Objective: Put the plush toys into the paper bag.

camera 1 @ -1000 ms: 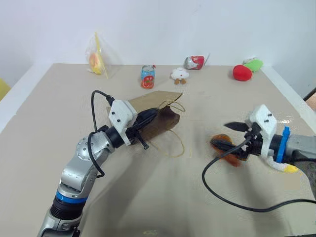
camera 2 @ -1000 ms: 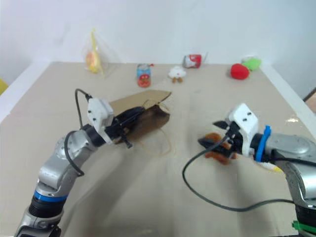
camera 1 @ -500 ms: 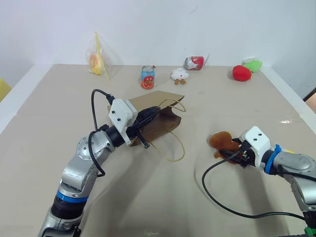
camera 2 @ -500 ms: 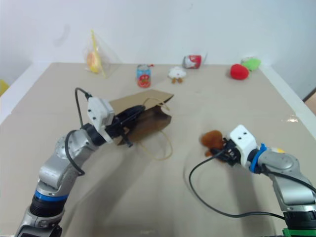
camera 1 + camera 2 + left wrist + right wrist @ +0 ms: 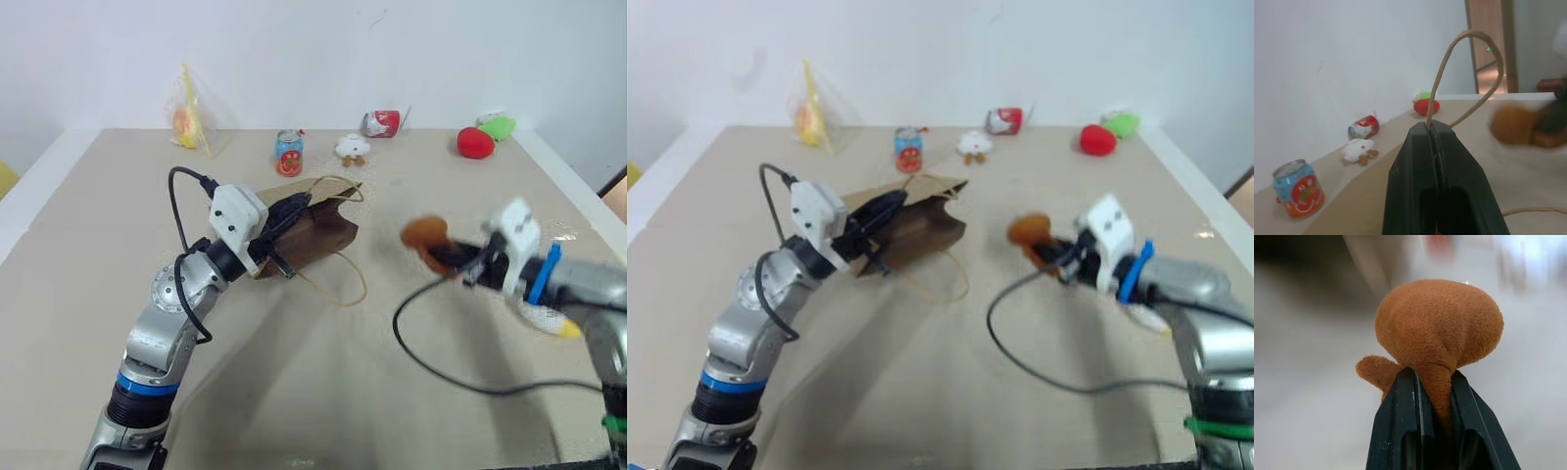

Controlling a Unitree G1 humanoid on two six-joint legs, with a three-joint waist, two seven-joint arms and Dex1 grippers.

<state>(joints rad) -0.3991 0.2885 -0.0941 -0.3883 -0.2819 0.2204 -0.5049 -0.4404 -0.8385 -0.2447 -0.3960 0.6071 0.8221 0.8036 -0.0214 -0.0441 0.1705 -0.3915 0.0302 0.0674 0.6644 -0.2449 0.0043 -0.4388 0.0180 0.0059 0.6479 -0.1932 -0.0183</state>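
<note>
Since a second ago the right gripper (image 5: 453, 258), which then stood with its fingers spread around the orange-brown plush toy (image 5: 425, 234) down on the table (image 5: 294, 392), has pinched shut on the toy and carried it up off the surface, so it now hangs in the air to the right of the paper bag (image 5: 309, 233); the bag's upper handle loop (image 5: 328, 186) has come up a little too. Biggest thing here is that wide beige table, bare across its near half. Next in size is the plain brown kraft bag, lying on its side near the middle with its mouth facing right; one tan twisted handle stands up in an arch and the other trails in a loose loop on the tabletop. The left gripper (image 5: 1434, 128) is clamped tight on the raised handle, the cord coming straight out from between its closed black fingers. The orange-brown toy is a soft, fuzzy, rounded lump with a stubby limb sticking out to one side, nipped by a narrow part between the right gripper's fingers. Along the far edge sit a red plush (image 5: 478, 143) touching a green one (image 5: 501, 126), a clear packet (image 5: 191, 119), a soda can (image 5: 289, 153), a tipped red can (image 5: 382, 123) and a small white cloud toy (image 5: 352, 148).
</note>
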